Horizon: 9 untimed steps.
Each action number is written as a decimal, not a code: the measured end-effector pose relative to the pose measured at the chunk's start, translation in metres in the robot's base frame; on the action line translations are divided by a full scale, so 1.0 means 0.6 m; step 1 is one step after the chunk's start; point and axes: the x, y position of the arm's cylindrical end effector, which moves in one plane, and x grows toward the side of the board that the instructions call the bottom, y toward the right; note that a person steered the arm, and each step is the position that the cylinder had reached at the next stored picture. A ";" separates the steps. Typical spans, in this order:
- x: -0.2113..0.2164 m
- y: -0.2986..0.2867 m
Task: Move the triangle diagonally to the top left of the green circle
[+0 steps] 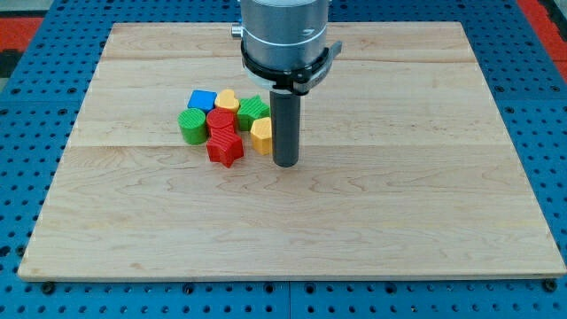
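A tight cluster of blocks lies left of the board's centre. The green circle (191,126) is at its left end. A blue block (202,99), whose shape I cannot make out for certain, sits just above and to the right of the circle, touching it. A yellow heart (227,99) and a green block (253,110) lie to the right of the blue one. A red block (221,123) and a red star (226,150) are in the middle and at the bottom. A yellow hexagon (261,135) is at the right end. My tip (285,163) stands just right of the hexagon.
The wooden board (399,221) lies on a blue perforated base (549,106). The arm's grey body (285,35) hangs over the board's top middle and hides part of it.
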 end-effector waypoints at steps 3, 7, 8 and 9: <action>-0.455 0.212; -0.446 -0.121; -0.400 -0.200; -0.431 -0.180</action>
